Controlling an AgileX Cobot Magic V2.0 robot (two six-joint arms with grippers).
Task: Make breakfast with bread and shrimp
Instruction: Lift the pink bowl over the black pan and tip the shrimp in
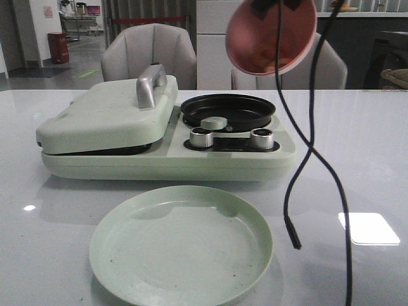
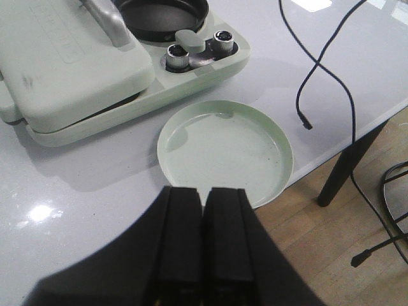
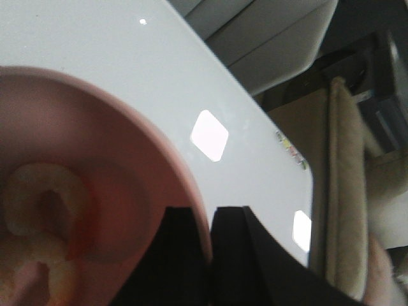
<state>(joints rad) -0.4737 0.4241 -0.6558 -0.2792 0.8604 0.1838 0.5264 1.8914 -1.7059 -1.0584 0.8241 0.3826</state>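
Observation:
My right gripper [image 3: 209,217] is shut on the rim of a pink bowl [image 1: 271,35] and holds it high, tilted on its side, above and just right of the black round pan [image 1: 228,109]. Orange-pink shrimp [image 1: 274,64] lie in the bowl's low side. They show blurred in the right wrist view [image 3: 44,210]. My left gripper [image 2: 204,197] is shut and empty over the table's front edge, beside the empty pale green plate [image 2: 223,150]. No bread is in view. The pale green lid [image 1: 108,111] of the breakfast maker is down.
The breakfast maker has two metal knobs [image 1: 202,137] in front of the pan. The green plate [image 1: 182,245] lies in front of the machine. A black cable [image 1: 312,153] hangs down at the right. Chairs stand behind the table.

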